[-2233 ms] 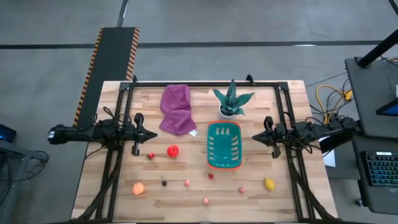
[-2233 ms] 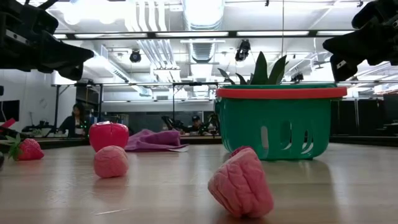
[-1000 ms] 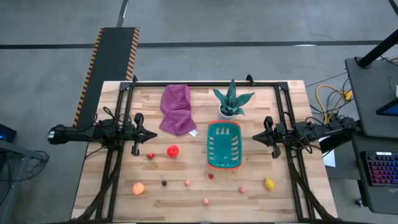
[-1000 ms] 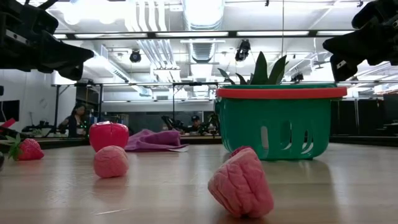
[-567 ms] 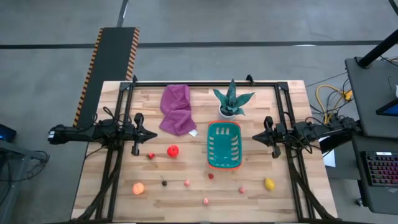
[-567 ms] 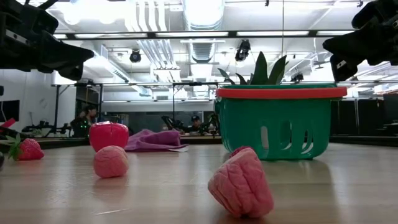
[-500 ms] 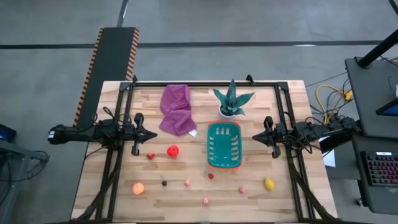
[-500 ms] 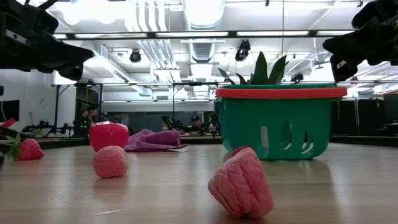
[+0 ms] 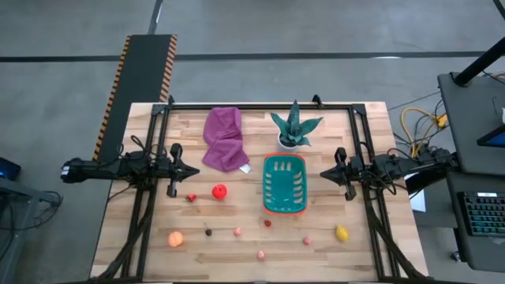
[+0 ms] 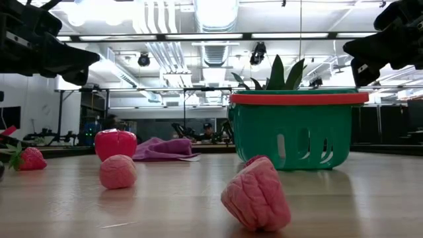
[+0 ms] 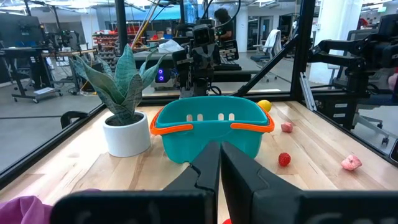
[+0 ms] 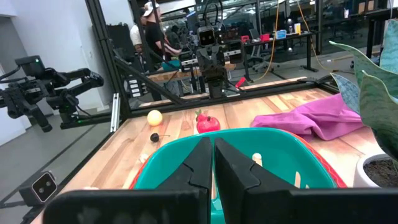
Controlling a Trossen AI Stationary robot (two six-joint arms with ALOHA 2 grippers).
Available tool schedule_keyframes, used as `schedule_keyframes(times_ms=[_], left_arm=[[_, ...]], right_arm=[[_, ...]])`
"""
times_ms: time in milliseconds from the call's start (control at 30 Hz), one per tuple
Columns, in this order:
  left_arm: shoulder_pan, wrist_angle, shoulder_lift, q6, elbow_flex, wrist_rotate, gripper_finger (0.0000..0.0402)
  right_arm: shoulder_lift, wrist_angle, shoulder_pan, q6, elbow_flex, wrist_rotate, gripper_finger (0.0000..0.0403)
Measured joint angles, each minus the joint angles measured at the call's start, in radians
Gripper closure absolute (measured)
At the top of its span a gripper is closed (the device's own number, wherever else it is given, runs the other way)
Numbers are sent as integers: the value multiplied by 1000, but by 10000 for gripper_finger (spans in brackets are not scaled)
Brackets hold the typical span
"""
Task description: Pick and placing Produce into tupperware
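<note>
High view shows us both pincers, left (image 9: pixel 195 171) and right (image 9: pixel 323 173), closed and empty; we risk small round plastic fruits (image 9: pixel 219 190) rolling off the wooden worktop (image 9: pixel 363 244) before reaching the teal slotted basket (image 9: pixel 284 210).

Plastic tupperware (image 9: pixel 284 184), wood table (image 9: pixel 371 150)

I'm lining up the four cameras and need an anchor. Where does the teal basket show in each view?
High view: teal basket, right of centre, just in front of the potted plant.
Low view: right of centre, standing on the table, plant leaves rising behind it.
Left wrist view: centre, beside the white pot.
Right wrist view: low centre, partly behind the fingers.
Shared landmark: the potted plant.
</note>
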Motion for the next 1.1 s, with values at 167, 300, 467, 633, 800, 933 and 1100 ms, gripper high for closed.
schedule_keyframes(times_ms=[167,300,467,633,800,933,1100], left_arm=[[1,0,0,0,0,0,402],[1,0,0,0,0,0,402],[0,0,0,0,0,0,402],[0,0,0,0,0,0,402],[0,1,0,0,0,0,402],[0,21,0,0,0,0,402],[0,24,0,0,0,0,402]], right_arm=[[0,0,0,0,0,0,394],[0,0,0,0,0,0,394],[0,0,0,0,0,0,394],[0,0,0,0,0,0,394],[0,0,0,0,0,0,394],[0,1,0,0,0,1,394],[0,4,0,-12,0,20,394]])
